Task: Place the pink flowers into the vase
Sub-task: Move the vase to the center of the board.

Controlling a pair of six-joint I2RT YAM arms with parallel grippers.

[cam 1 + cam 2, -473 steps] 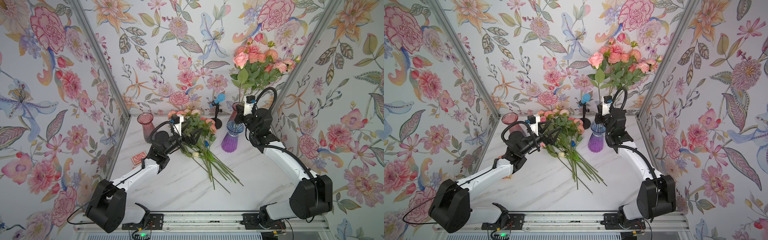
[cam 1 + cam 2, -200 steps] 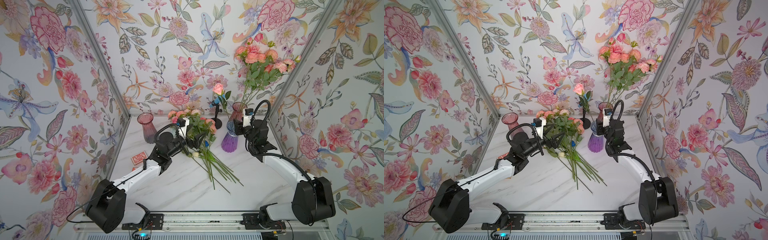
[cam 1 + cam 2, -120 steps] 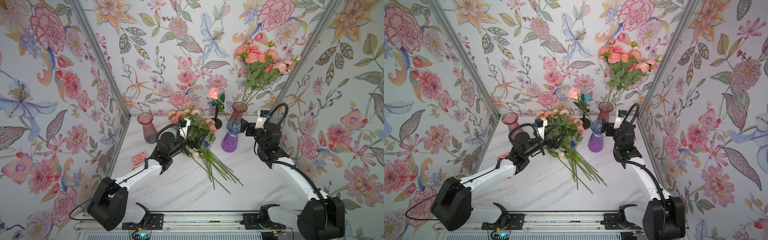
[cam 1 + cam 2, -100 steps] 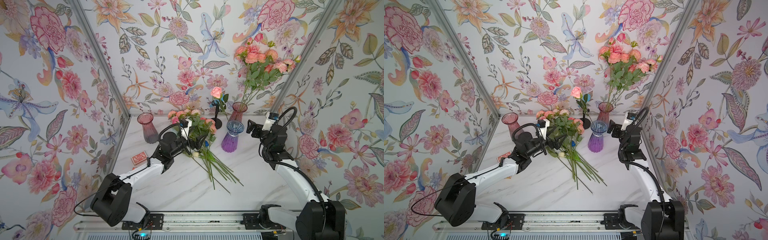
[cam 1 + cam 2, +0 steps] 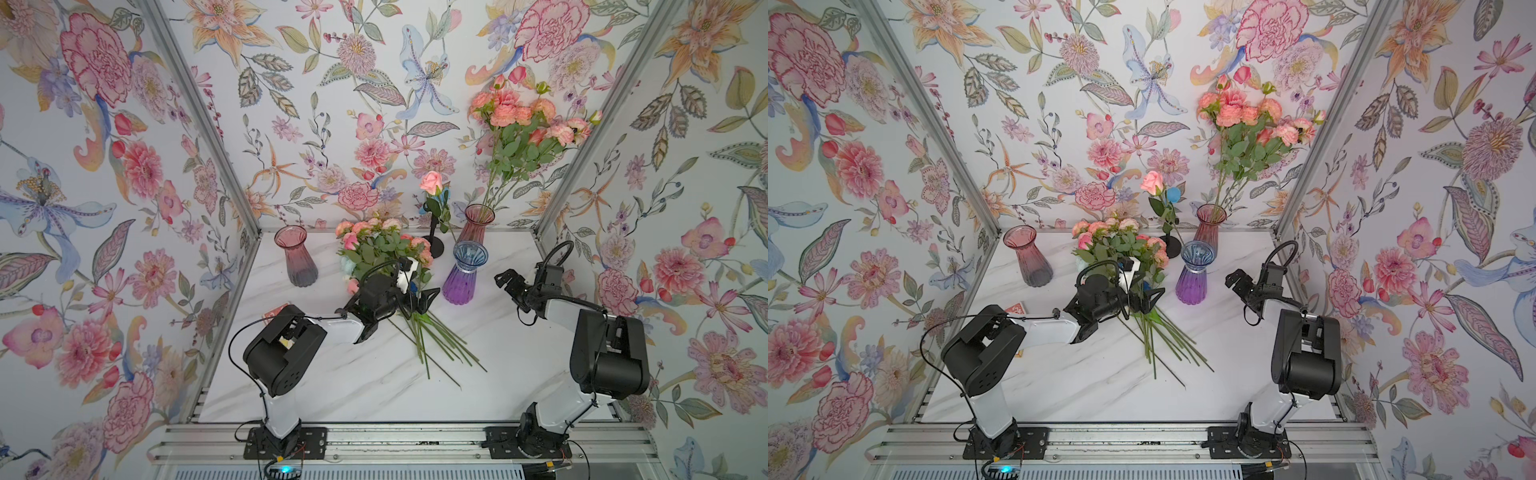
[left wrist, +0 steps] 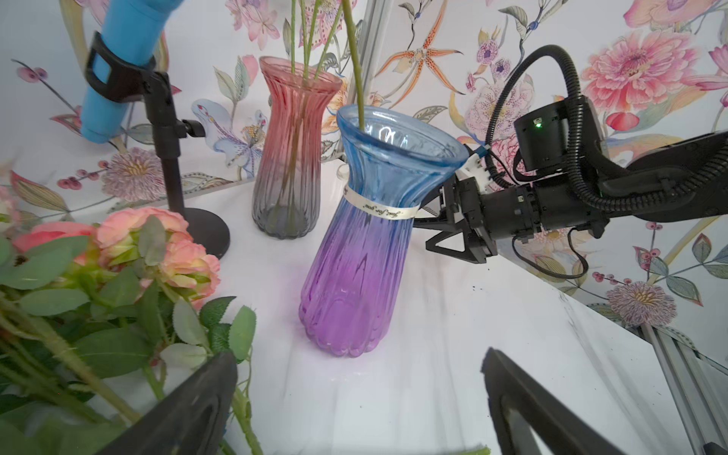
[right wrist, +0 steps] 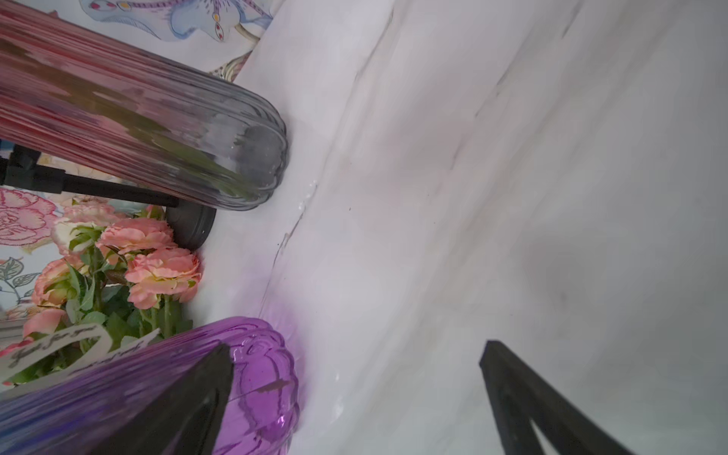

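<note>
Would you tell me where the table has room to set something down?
The widest bare stretch of the table lies at the front, between the left arm and the right arm, short of the pink flowers' stem ends. A smaller patch separates the blue-purple vase from the right arm. The back is crowded: blooms, black stand, filled pink vase.

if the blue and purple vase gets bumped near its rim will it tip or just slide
Likely tips: the vase is tall, with a pinched waist and a foot about as wide as its mouth. It looks like ribbed glass, so probably fragile, and a low push might slide it on the smooth table. The rose leaning over its rim adds slight top-heavy pull.
</note>
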